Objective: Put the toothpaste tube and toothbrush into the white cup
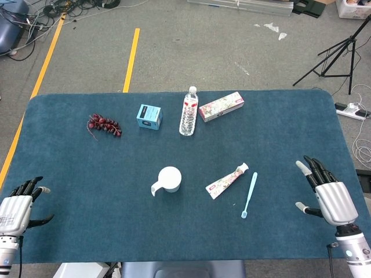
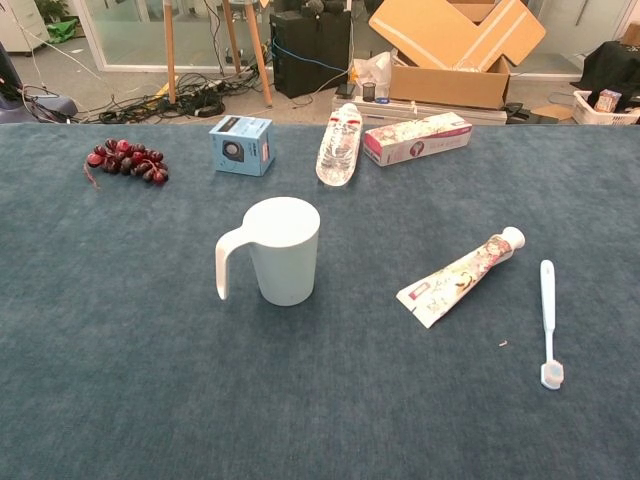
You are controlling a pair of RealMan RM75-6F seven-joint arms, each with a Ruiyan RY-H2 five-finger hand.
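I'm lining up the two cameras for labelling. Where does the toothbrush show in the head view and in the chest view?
Head view: the toothbrush lies right of centre, just right of the toothpaste tube, bristle end nearest the robot.
Chest view: the toothbrush lies near the right edge, lower half, again right of the toothpaste tube.
Shared landmark: the white cup, left of both.

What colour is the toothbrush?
The toothbrush is pale blue, with a whitish head; the chest view shows it best.
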